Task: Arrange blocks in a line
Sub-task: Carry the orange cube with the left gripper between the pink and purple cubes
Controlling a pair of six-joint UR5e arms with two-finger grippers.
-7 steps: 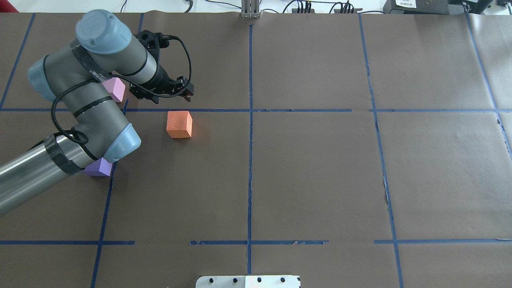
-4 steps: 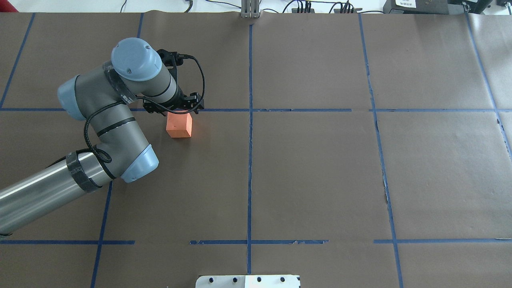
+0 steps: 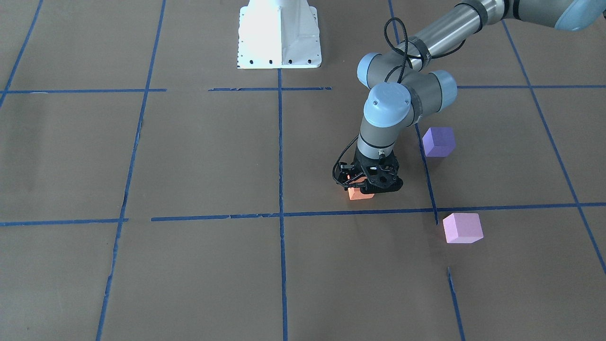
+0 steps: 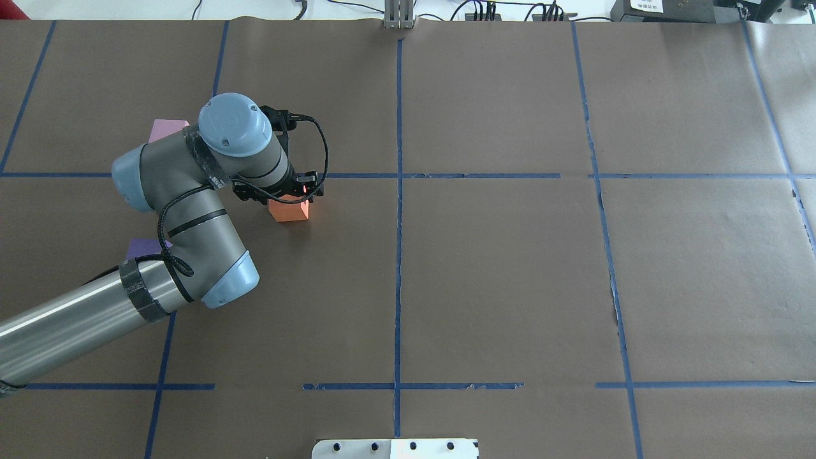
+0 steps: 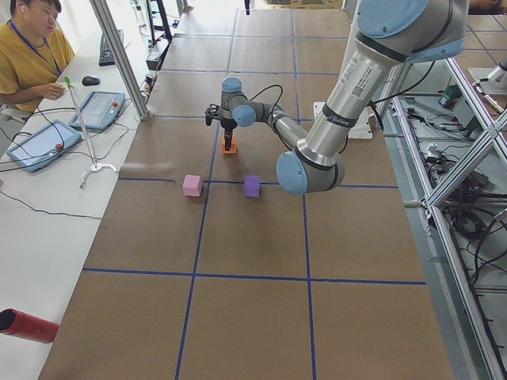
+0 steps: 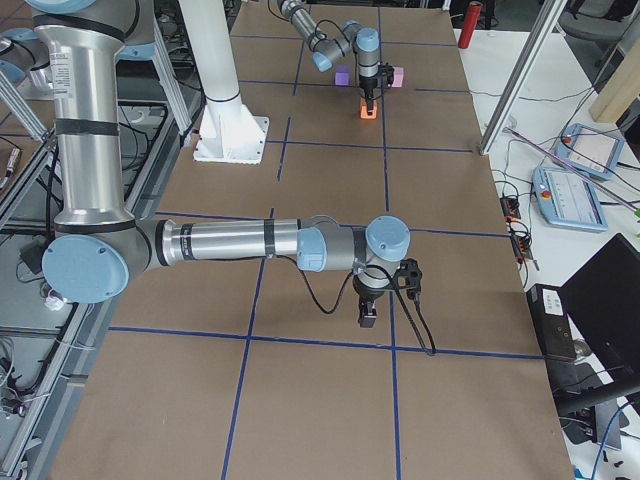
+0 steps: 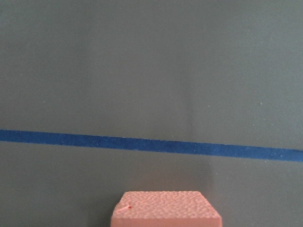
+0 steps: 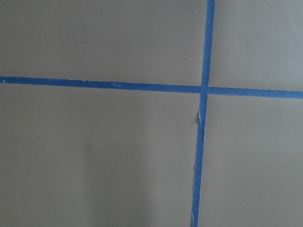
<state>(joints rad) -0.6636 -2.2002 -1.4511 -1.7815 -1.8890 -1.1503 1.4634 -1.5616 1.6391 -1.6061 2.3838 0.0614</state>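
Observation:
The orange block (image 3: 360, 193) sits on the brown table just inside a blue tape line. My left gripper (image 3: 367, 183) is lowered over it, open, with the jaws on either side of the block; it also shows in the overhead view (image 4: 288, 195). The left wrist view shows only the orange block's top (image 7: 165, 210). The dark purple block (image 3: 439, 141) and the pale pink block (image 3: 462, 228) stand apart to the robot's left, both partly hidden by the arm in the overhead view. My right gripper (image 6: 368, 316) hangs well above bare table far away; I cannot tell whether it is open.
Blue tape lines (image 4: 398, 191) divide the brown paper into squares. The white robot base (image 3: 279, 33) stands at the table's robot side. An operator (image 5: 28, 55) sits beside the table's far edge with tablets, and a red cylinder (image 5: 28, 326) stands farther to the left.
My left arm has come down around the orange block. The orange block has shifted slightly.

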